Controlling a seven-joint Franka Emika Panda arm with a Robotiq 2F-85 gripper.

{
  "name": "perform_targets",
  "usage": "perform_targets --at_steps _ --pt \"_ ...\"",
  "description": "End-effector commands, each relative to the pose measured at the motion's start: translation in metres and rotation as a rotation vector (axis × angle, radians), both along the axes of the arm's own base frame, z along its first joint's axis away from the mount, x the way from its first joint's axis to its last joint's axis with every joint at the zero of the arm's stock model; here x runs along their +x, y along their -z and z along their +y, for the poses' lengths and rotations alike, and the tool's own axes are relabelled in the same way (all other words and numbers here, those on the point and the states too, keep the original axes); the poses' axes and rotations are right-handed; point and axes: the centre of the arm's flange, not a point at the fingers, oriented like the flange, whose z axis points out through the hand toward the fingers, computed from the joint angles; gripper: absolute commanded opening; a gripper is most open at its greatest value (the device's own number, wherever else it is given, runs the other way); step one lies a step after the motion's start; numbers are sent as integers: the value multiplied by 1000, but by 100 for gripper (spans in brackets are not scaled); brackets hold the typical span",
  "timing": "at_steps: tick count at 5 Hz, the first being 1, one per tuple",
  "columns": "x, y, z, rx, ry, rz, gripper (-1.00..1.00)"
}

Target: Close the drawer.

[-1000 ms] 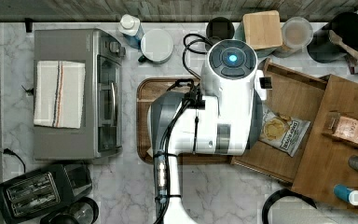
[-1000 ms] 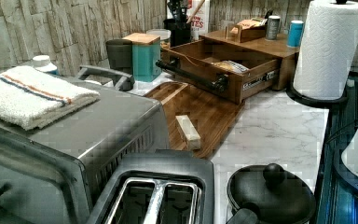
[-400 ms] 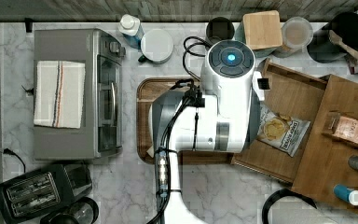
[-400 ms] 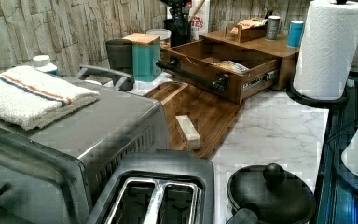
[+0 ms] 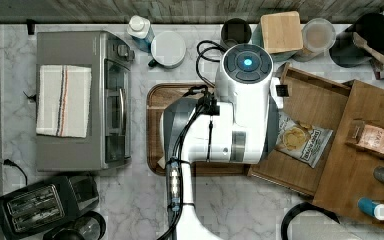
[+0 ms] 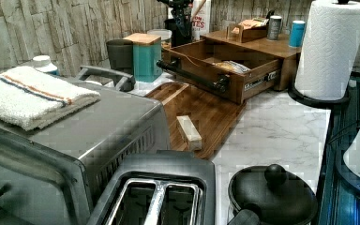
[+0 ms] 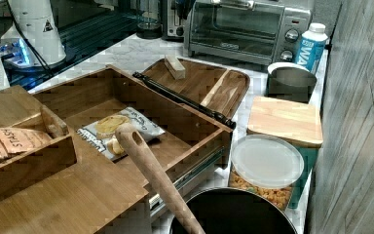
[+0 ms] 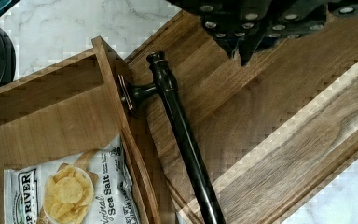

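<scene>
The drawer [image 5: 311, 104] is a light-brown wooden box that stands pulled out from under the cabinet top [image 5: 352, 165]. A bag of chips [image 5: 302, 140] lies inside it. Its dark bar handle [image 8: 182, 136] runs along the front wall [image 8: 51, 84], over the edge of the darker tray [image 8: 261, 116]. My gripper [image 8: 238, 50] hovers above this tray, a short way out from the handle, shut and holding nothing. In the top view my white arm [image 5: 240, 115] covers the drawer front. The drawer [image 7: 175, 117] and handle [image 7: 185, 100] show in the right view, and the handle [image 6: 192, 75] also in the left view.
A small wooden block [image 6: 189, 131] lies on the dark tray [image 6: 211, 110]. A toaster oven [image 5: 82, 100] with a folded towel [image 5: 63, 100] stands at the top view's left, a toaster [image 5: 32, 207] below it. Canisters [image 5: 280, 31] line the back wall. A paper towel roll [image 6: 330, 47] stands beside the cabinet.
</scene>
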Motion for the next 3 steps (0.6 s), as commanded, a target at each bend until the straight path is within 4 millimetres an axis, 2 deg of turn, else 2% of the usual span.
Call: perform_targets --at_steps 1,2,3 --pt "0 -1 0 0 0 -1 -100" --pt "0 -1 0 0 0 -1 -100" --pt "17 14 -2 -4 -37 -44 -100"
